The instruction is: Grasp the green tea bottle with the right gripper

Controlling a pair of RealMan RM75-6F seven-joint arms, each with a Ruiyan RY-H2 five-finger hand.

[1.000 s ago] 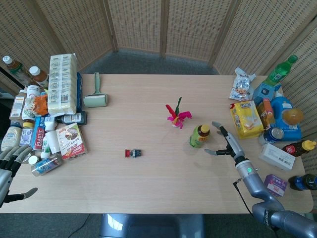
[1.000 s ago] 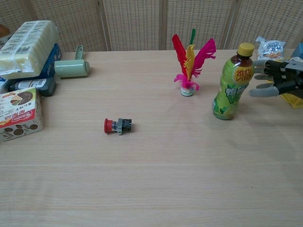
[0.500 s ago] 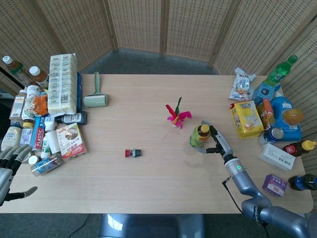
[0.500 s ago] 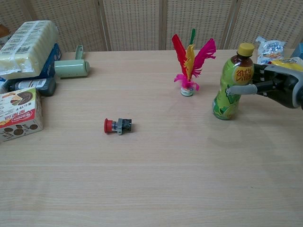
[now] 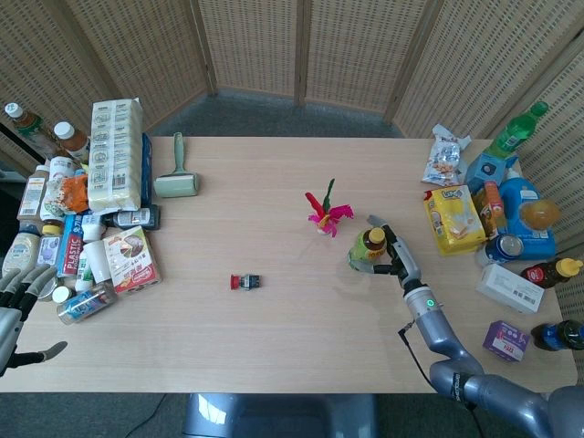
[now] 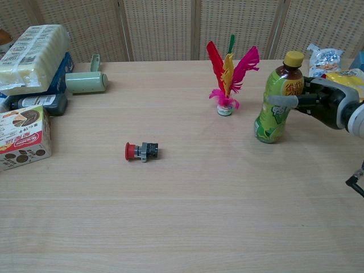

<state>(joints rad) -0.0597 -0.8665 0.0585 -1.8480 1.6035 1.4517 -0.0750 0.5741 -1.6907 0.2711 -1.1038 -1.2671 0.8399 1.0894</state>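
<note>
The green tea bottle (image 5: 368, 248) (image 6: 274, 111), with a yellow cap and green label, stands right of the table's middle. My right hand (image 5: 394, 255) (image 6: 318, 101) wraps it from the right: the thumb lies across the label's front and the fingers pass behind the bottle. My left hand (image 5: 14, 310) hangs off the table's near left corner, fingers apart, holding nothing.
A feather shuttlecock (image 5: 326, 214) (image 6: 227, 74) stands just left of the bottle. A red push button (image 5: 245, 281) (image 6: 141, 151) lies mid-table. Snack bags and bottles, among them a yellow bag (image 5: 454, 217), crowd the right edge. Boxes, a lint roller (image 5: 176, 178) and jars fill the left side.
My right hand has moved left from beside the bottle and closed round it, thumb onto the label. The bottle has barely moved. The left hand has barely moved.
</note>
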